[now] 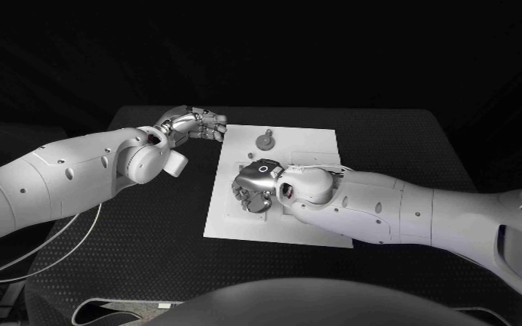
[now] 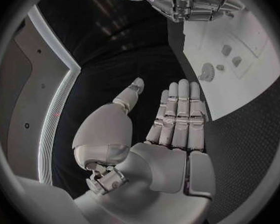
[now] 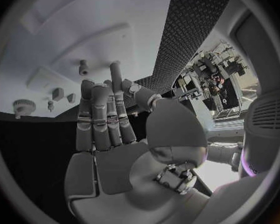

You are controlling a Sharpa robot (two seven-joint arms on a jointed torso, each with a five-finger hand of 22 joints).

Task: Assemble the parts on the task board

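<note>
Black table (image 1: 130, 213): right hand (image 1: 256, 186) over task board (image 1: 315, 145).

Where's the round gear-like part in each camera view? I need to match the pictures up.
Head view: gear part near the board's far edge, beyond the right hand.
Left wrist view: gear part on the task board, past the left hand's fingers.
Right wrist view: gear part at the board's edge.
Shared landmark: the white task board.
</note>
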